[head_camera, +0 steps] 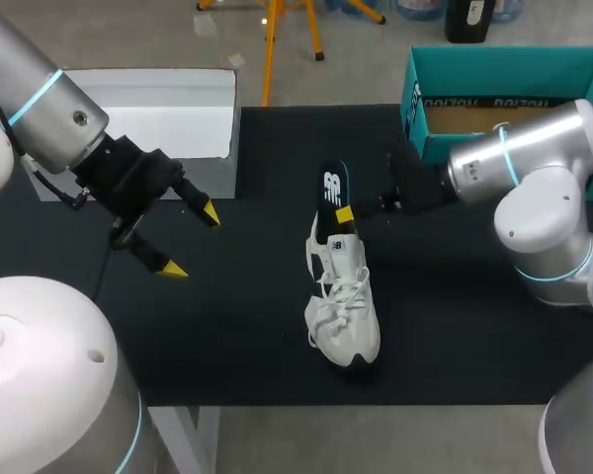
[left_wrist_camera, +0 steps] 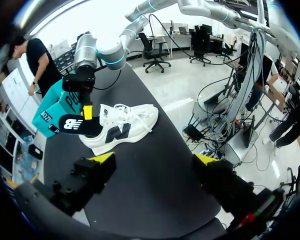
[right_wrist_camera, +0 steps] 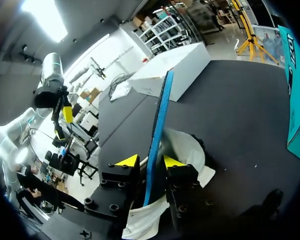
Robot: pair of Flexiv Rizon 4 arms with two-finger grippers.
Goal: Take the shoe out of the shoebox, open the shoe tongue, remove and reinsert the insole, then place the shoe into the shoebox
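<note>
- The insole [head_camera: 334, 193] is a thin, flat, flexible strip: black top face, blue edge and underside
- The right gripper [right_wrist_camera: 146, 161] is clamped on the insole from both sides, the blue edge running up between its yellow tips
- The insole's long axis continues the shoe's line, rising from the heel opening toward the far table edge; its lower end appears to sit inside the collar, though the fingers hide the exact spot
- The shoe [head_camera: 344, 306] is white, with mesh and smooth panels and loose laces; it stands on its sole mid-table, toe toward the near edge, heel toward the right gripper
- The left gripper [head_camera: 191, 240] is released and empty, fingers spread, well apart from the shoe on its left side; the right arm is the nearer
- The teal cardboard shoebox [head_camera: 504, 59] stands open at the far right corner, behind the right arm
- The table [head_camera: 247, 326] has a matte black surface
</note>
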